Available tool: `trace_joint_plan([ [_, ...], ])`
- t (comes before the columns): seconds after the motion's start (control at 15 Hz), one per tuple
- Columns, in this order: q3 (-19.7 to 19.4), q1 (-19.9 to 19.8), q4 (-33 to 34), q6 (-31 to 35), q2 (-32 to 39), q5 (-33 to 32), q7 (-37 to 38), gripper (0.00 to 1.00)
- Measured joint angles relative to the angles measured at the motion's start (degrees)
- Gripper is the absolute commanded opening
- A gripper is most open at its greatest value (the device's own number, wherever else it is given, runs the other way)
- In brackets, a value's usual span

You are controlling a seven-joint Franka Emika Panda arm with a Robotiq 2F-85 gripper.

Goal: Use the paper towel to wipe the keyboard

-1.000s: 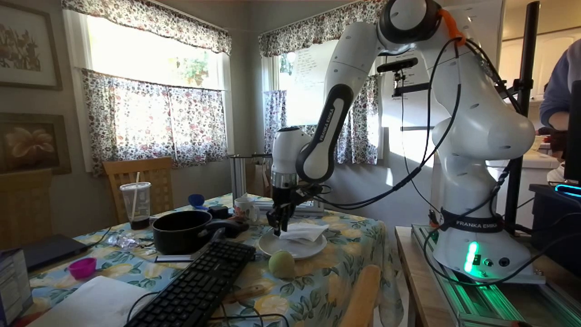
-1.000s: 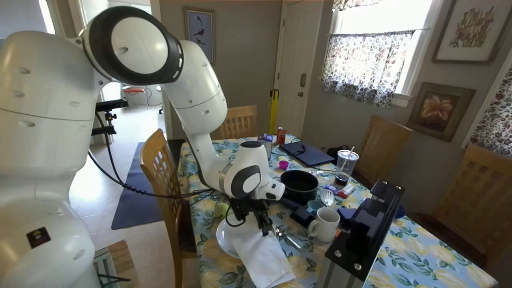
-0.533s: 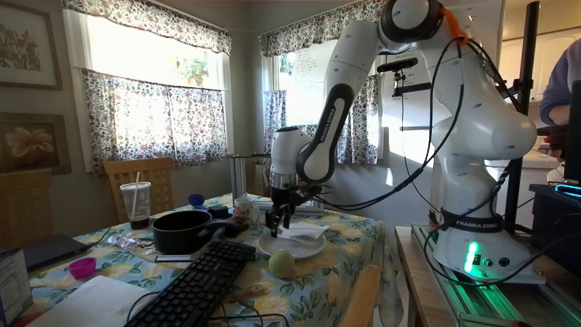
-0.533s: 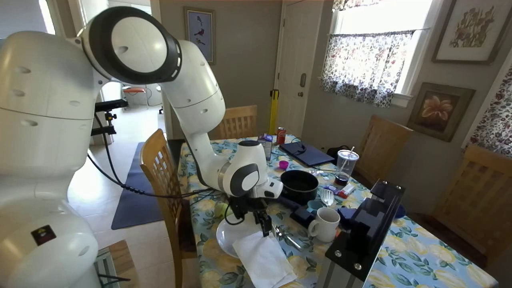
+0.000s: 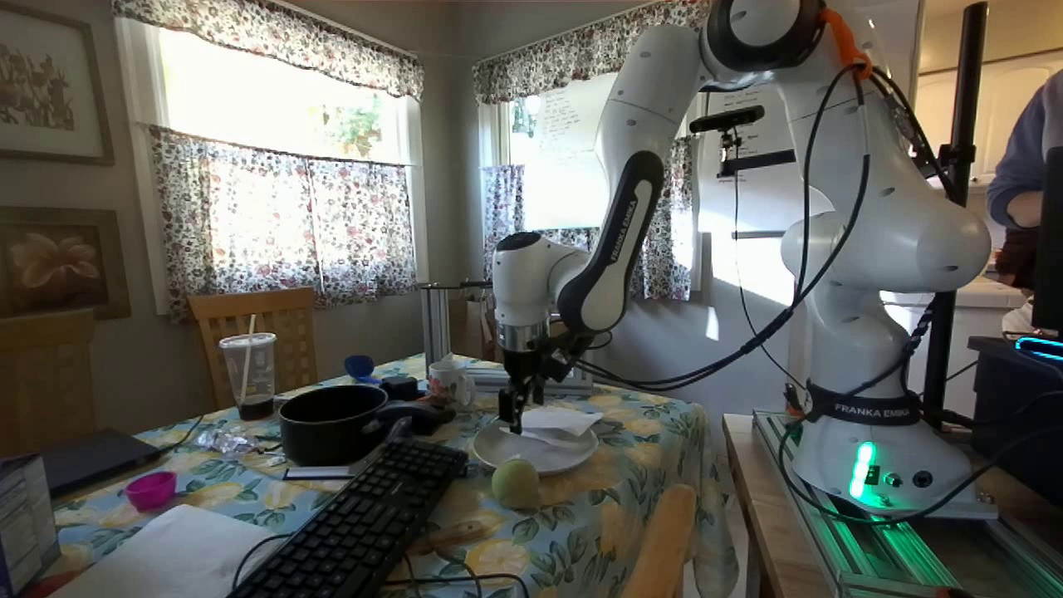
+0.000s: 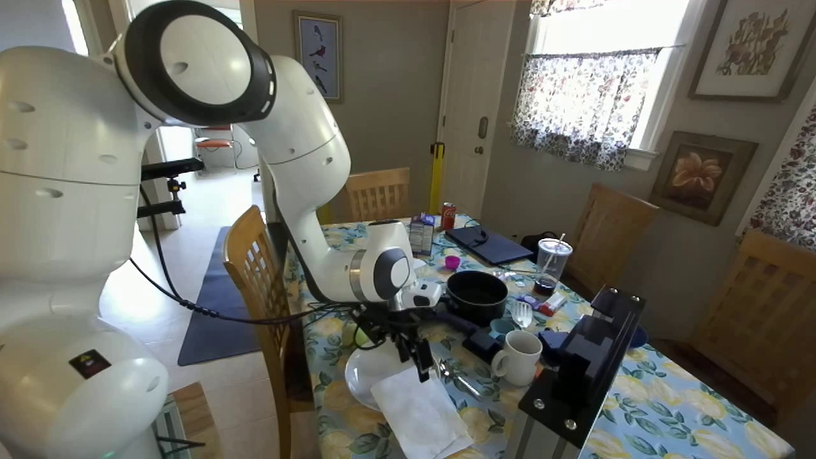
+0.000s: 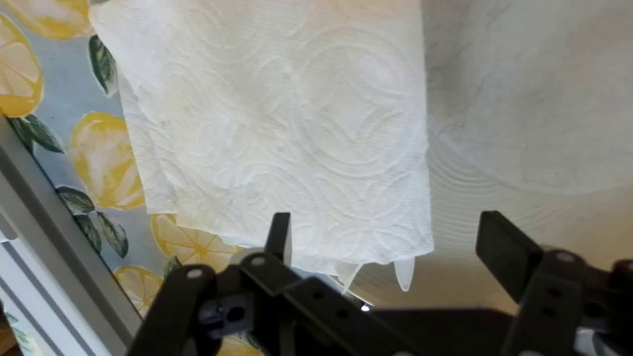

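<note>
The black two-fingered claw (image 7: 390,240) stands wide apart, its fingers (image 7: 504,249) well separated over the soft, white, embossed paper towel (image 7: 296,133) and the white, round, shallow plate (image 5: 550,459). In the wrist view the towel spreads out ahead of the claw, folded in layers, and its near edge reaches into the gap between the fingertips. One fingertip overlaps the edge of the paper there; the other shows against the plate, just beside the towel's side edge. Whether the claw touches the paper, I cannot tell. Two narrow, pale tips (image 7: 404,273) poke out from under that near edge.

In an exterior view the towel lies partly on the plate and partly beyond its rim, over the worktop (image 6: 695,395), light blue and printed with yellow lemons. The claw points down at the end of the paper that rests on the plate.

The long, slim, black keyboard (image 5: 357,523) with rows of dark keys lies apart from the claw, its far end near the plate in an exterior view. A round, pale green fruit (image 5: 515,484) sits near both plate and keyboard, and a deep, round, black pan (image 5: 315,440) stands on the keyboard's other side.
</note>
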Motion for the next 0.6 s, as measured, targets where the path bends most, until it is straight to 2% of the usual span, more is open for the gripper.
trace_joint_plan([
  [0.13, 0.31, -0.19, 0.05, -1.68, -0.23, -3.64, 2.81, 0.91],
  [0.33, 1.75, -1.69, 0.10, -2.59, -0.24, -7.57, 5.78, 0.81],
  [0.47, 2.88, -3.21, 0.16, -2.60, -0.24, -9.88, 7.24, 0.83],
  [0.6, 4.00, -4.79, 0.27, -2.60, -0.23, -11.56, 8.26, 0.77],
])
